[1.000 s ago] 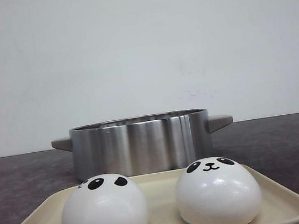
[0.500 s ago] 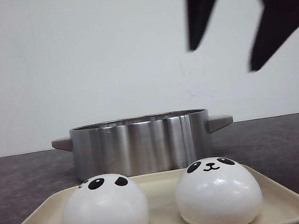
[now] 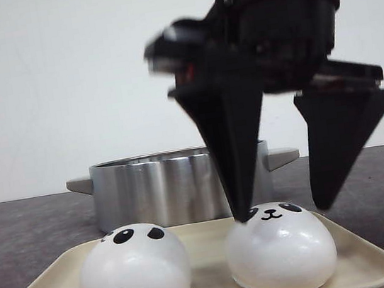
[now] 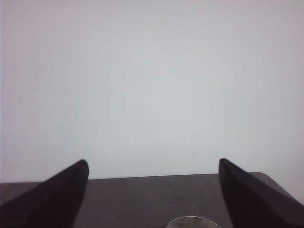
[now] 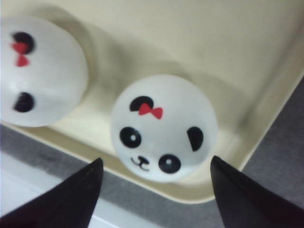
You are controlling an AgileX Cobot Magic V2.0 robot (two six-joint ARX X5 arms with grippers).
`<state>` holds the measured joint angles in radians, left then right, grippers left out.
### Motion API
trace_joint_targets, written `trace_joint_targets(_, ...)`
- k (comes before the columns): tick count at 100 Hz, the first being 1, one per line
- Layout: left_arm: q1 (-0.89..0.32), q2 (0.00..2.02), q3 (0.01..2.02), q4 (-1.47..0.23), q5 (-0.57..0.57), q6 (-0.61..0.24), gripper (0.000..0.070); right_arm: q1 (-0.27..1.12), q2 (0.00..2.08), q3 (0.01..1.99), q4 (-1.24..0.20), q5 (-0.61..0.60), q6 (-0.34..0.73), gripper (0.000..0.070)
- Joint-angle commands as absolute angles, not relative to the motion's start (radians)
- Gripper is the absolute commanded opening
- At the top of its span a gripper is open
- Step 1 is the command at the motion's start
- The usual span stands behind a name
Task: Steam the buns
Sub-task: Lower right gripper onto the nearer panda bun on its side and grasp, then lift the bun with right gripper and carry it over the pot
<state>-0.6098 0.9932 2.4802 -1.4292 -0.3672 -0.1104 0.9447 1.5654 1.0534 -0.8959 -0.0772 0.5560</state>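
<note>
Two white panda-faced buns sit on a cream tray [image 3: 370, 266] near the front. My right gripper [image 3: 284, 211] hangs open just above the right bun [image 3: 283, 256], one dark finger tip at its left top, the other off its right side. In the right wrist view that bun [image 5: 164, 128], with a red bow, lies ahead of the open gripper [image 5: 156, 160], apart from both fingers. The left bun [image 3: 135, 274] [image 5: 38, 71] lies untouched beside it. My left gripper [image 4: 153, 162] is open and holds nothing, out of the front view.
A steel pot [image 3: 169, 186] with two side handles stands right behind the tray on the dark table [image 3: 25, 232]. A white wall closes the back. A curved shiny rim [image 4: 192, 221] shows at the edge of the left wrist view.
My right gripper has come down from the upper right and leftward, from high above the pot to just over the right bun. Buns, tray and pot have not moved.
</note>
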Motion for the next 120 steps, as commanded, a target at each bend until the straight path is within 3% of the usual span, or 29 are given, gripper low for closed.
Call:
trace_joint_targets(1, -0.616, 1.000, 2.505, -1.485, -0.370, -0.094, 0.0509, 0.959, 1.606, 1.061, -0.888, -0.073, 0.570, 0.0448)
trace_joint_targets(37, -0.616, 1.000, 2.505, -1.485, -0.370, -0.094, 0.0509, 0.960, 1.647, 1.061, -0.775, -0.073, 0.603, 0.0430)
trace_joint_targets(43, -0.616, 1.000, 2.505, -1.485, -0.369, -0.094, 0.0509, 0.959, 1.647, 1.061, -0.774, -0.070, 0.603, 0.0340)
trace_joint_targets(57, -0.616, 1.000, 2.505, -1.485, -0.369, -0.094, 0.0509, 0.959, 1.648, 1.061, -0.775, -0.051, 0.595, 0.0003)
trace_joint_targets(85, -0.616, 1.000, 2.505, -1.485, -0.369, -0.094, 0.0509, 0.960, 1.627, 1.061, -0.772, 0.008, 0.583, 0.0000)
trace_joint_targets(109, -0.616, 1.000, 2.504, -1.485, -0.369, -0.094, 0.0509, 1.021, 1.395, 1.137, -0.746, -0.025, 0.544, 0.0001)
trace_joint_targets(120, -0.616, 1.002, 2.493, -1.485, -0.369, -0.094, 0.0510, 1.038, 1.301, 1.235, -0.699, 0.022, 0.526, 0.0000)
